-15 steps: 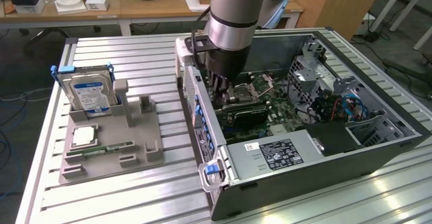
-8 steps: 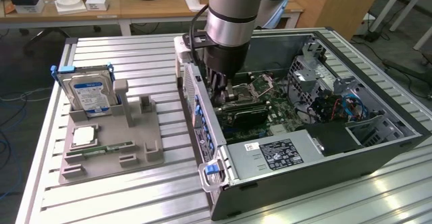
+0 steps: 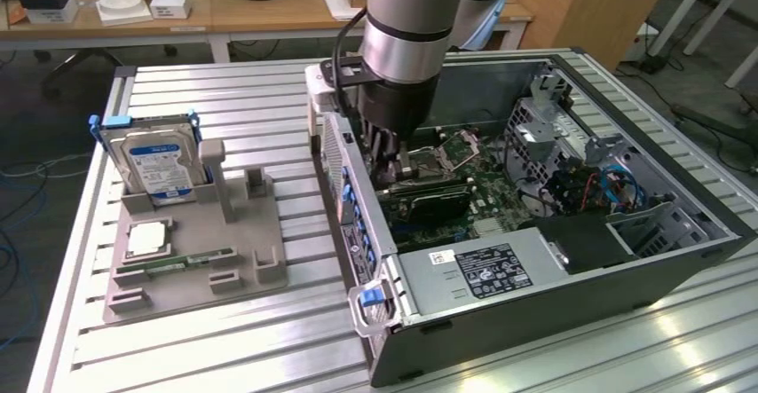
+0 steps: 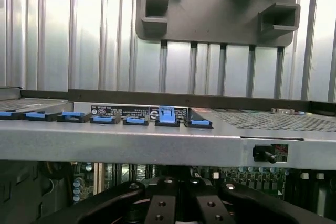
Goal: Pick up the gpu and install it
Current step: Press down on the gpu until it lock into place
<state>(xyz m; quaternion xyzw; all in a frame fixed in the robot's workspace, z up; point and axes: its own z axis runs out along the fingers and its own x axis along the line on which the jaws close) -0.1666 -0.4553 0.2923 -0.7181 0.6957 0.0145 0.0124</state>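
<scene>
Installation step: gripper down inside the case, over the card

Work stands at the install half of the task, by my reading. The grey cylindrical robot arm reaches down into the open black-and-silver computer case (image 3: pixel 663 260), and its black gripper (image 3: pixel 397 158) hangs low over the green motherboard. In the wrist view the gripper (image 4: pixel 176 203) has its fingers drawn fully together, looking across the case's silver rear wall with its row of blue plastic latches (image 4: pixel 166 115).

The gpu (image 3: pixel 429 200), a thin flat dark circuit card, stands upright inside the case, just beside the gripper at about five o'clock from it in the exterior view. The closed fingers do not pinch its edge; whether they press near it, I cannot tell (the arm's body hides the contact).

As a judgement, seating calls for the card's edge in line with its slot and a straight push, with no tilt.

Outside the case, at nine o'clock, the grey moulded parts fixture (image 3: pixel 255 233) holds the boxy silver hard drive with blue label (image 3: pixel 160 164) and the narrow green RAM stick (image 3: pixel 177 262).
</scene>
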